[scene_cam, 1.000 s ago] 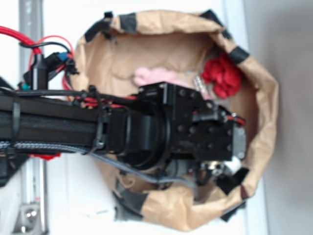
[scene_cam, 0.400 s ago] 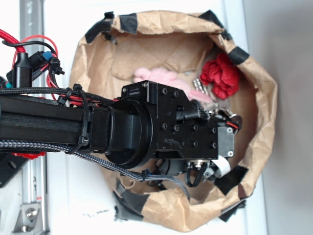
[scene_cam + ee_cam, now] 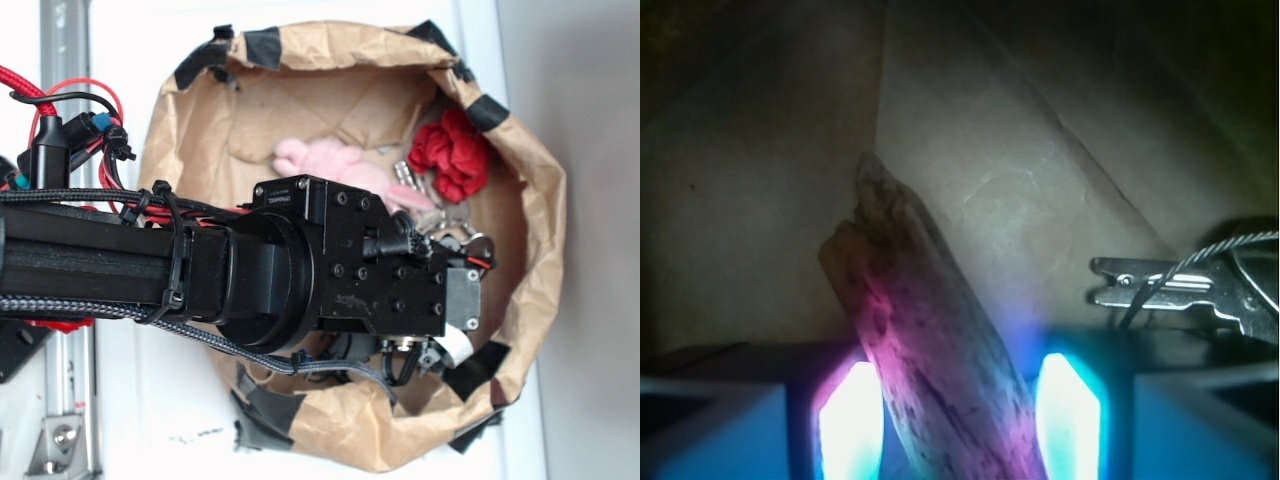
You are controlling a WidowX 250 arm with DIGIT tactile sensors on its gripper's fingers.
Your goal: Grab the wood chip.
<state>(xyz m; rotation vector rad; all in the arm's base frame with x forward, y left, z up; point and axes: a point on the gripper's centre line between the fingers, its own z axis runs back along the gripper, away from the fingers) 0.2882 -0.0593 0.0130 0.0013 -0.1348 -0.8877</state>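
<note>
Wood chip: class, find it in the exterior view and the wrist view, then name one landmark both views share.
Exterior view: not visible; the arm hides that part of the paper bag.
Wrist view: the wood chip lies lower centre, slanting up-left, between the fingers of the claw.
Shared landmark: the metal keys, right of the chip.

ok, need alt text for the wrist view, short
A rough brown wood chip lies diagonally between the end effector's two glowing fingertips, on crumpled brown paper. A metal key on a wire ring lies to the right; whether the fingertips touch the chip is unclear.
</note>
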